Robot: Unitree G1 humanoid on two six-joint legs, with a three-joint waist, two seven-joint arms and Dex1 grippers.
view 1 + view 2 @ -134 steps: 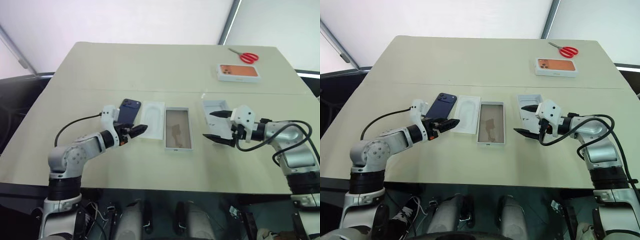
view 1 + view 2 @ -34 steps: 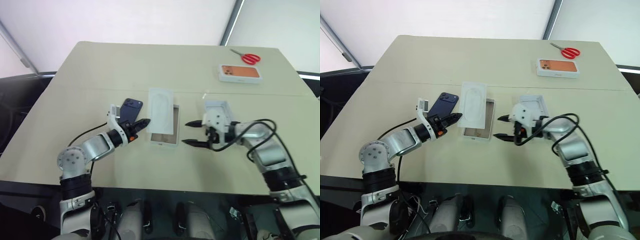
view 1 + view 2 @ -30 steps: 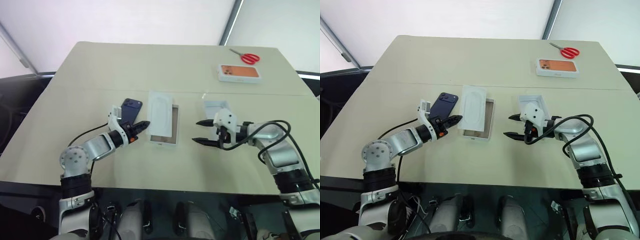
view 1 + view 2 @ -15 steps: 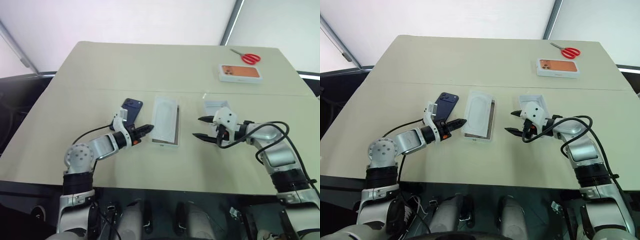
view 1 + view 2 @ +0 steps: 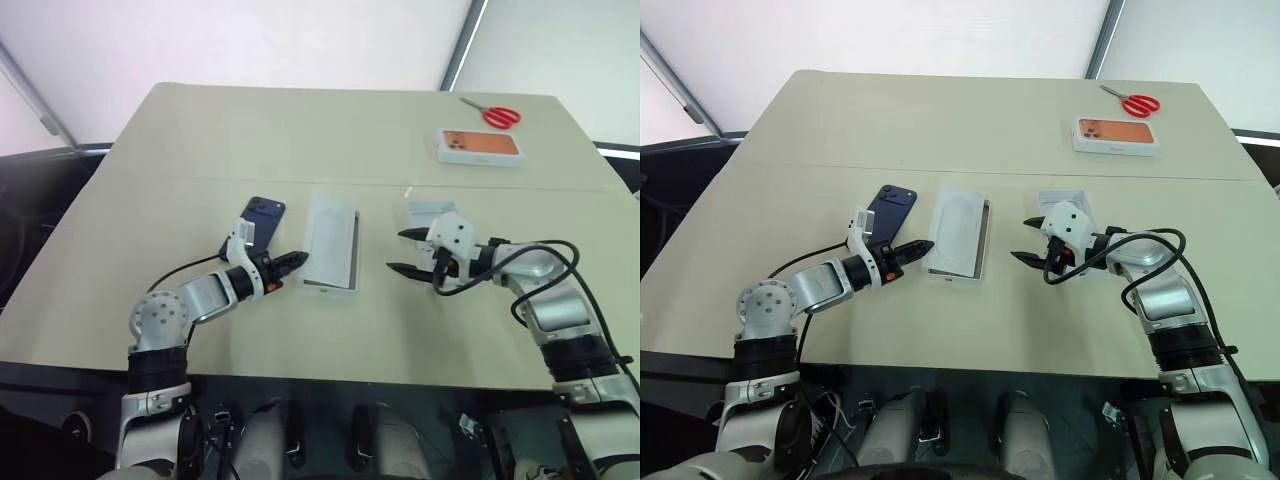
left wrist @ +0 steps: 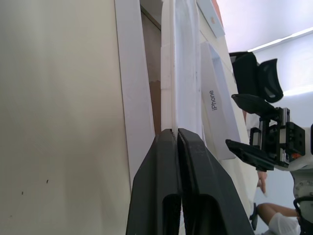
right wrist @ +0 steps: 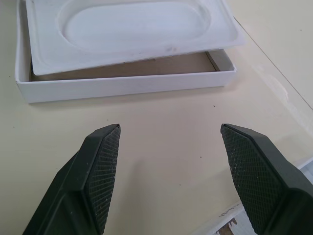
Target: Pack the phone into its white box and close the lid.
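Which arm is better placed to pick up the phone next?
Probably the left: the left gripper lies just beside the phone, while the right gripper waits open across the white box.

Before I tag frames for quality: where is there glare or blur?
Right eye view: even light, bright washed backdrop past the table. Left wrist view: left hand close and soft. Right wrist view: white insert crisp, lightly shadowed.

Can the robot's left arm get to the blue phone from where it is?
Probably yes. The phone lies flat on the table right beside the left gripper, with nothing lying on it; the insert sits on the white box further right.
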